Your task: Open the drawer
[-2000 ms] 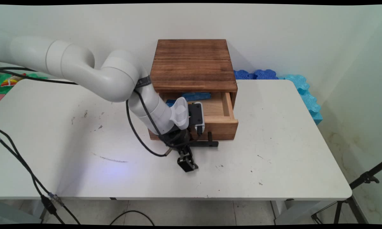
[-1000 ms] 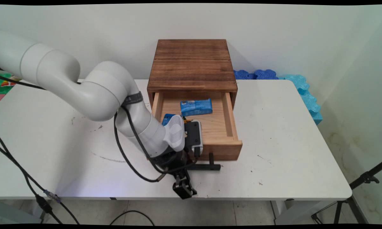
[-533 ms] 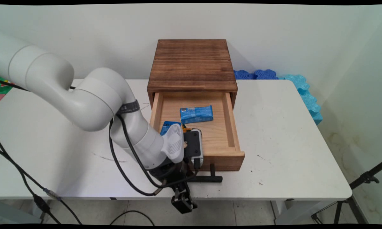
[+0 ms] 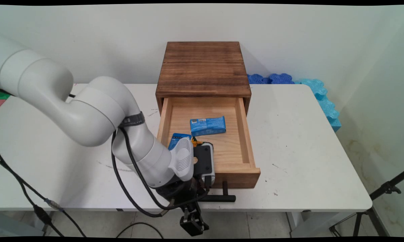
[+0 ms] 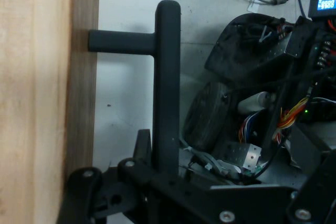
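Note:
A dark wooden cabinet point(image 4: 203, 67) stands at the back of the white table point(image 4: 306, 151). Its pale wooden drawer point(image 4: 247, 134) is pulled far out. A blue packet point(image 4: 208, 126) lies in the drawer. A second blue packet point(image 4: 176, 140) beside it is partly hidden by my wrist. My gripper point(image 4: 195, 201) point(image 5: 165, 166) is open at the left part of the black bar handle point(image 4: 220, 198) point(image 5: 167, 77) on the drawer front point(image 4: 239, 178). The handle reaches the table's near edge. Part of the gripper hangs past that edge.
Blue foam pieces point(image 4: 279, 79) and lighter blue ones point(image 4: 324, 101) lie behind the table's back right corner. A black tripod point(image 4: 387, 190) stands at the right. Black cables point(image 4: 27, 188) hang at the left. The hand view shows a wheeled base with wiring point(image 5: 262, 129) on the floor.
The drawer has slid out towards the table's near edge, drawn by my gripper on its handle. The blue packet inside has come fully into sight.

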`<state>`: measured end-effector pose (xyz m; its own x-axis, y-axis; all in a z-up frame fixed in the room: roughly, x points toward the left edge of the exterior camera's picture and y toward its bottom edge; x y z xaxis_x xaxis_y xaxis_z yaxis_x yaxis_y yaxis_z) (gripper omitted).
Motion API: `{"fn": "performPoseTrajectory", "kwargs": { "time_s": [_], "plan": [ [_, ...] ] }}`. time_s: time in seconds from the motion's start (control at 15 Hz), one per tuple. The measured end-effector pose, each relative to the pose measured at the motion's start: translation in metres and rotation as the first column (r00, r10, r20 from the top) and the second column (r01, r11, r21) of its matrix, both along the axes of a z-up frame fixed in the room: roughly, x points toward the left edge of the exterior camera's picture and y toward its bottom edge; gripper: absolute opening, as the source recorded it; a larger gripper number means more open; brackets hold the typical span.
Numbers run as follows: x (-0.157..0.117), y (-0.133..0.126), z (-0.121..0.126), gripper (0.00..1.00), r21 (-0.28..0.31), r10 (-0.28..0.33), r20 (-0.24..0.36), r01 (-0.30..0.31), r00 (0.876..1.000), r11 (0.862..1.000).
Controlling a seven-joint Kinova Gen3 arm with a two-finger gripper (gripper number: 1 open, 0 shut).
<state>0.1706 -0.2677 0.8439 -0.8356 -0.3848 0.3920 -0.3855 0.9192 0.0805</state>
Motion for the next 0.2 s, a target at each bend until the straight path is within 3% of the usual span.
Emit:
{"fn": "performPoseTrajectory", "kwargs": {
  "time_s": [0.2],
  "plan": [
    [-0.0004, 0.0026, 0.0016, 1.0, -0.007, -0.008, -0.004, 0.008, 1.0, 1.0]
  ]
}}
